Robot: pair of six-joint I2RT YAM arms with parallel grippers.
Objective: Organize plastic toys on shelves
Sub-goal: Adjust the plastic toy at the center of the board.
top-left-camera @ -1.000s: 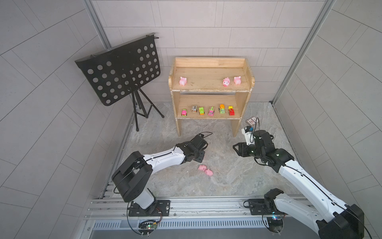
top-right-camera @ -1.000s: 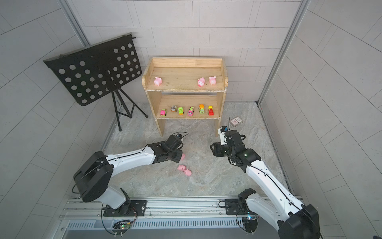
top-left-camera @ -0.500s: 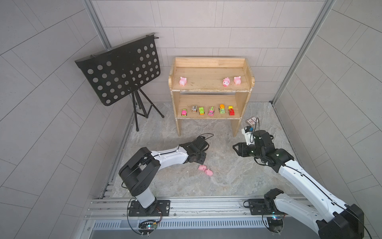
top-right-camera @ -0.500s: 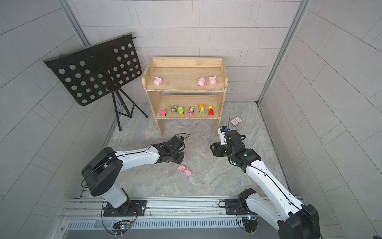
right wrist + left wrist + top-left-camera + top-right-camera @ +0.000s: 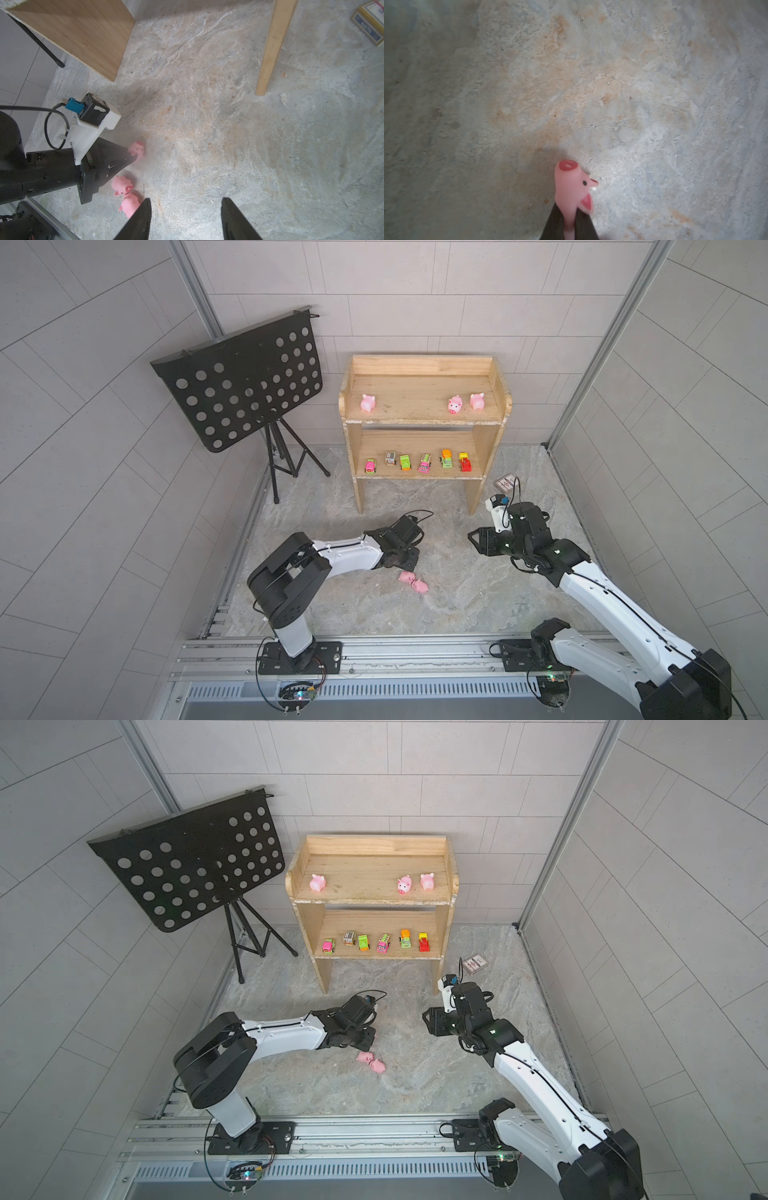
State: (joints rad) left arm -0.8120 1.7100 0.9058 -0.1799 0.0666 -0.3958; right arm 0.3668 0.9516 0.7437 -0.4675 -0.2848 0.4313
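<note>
A small glossy pink pig [image 5: 572, 187], snout forward, is pinched at its rear by the two dark fingers of the left end effector [image 5: 569, 220]. A second ago those fingers were wider apart. Now they are clamped on the pig, so the grasp looks made and the carry to the shelves can begin. Whether the pig has left the surface cannot be told.

Just beside it, two more pigs [image 5: 413, 581] lie touching each other on the table [image 5: 457, 614]. The right end effector [image 5: 185, 207] hovers nearby, fingers apart and empty.

Further back stand the pale wooden shelves [image 5: 424, 421]. Three pigs [image 5: 455, 405] sit on the top board and six tiny vehicles [image 5: 415, 462] line the lower one, so only pigs remain to be placed.

The table is mottled grey and tan, like stone. A flat card packet [image 5: 505, 482] lies near one shelf leg. A black perforated music stand [image 5: 241, 381] stands to one side, against pale grey tiled walls [image 5: 415, 290].
</note>
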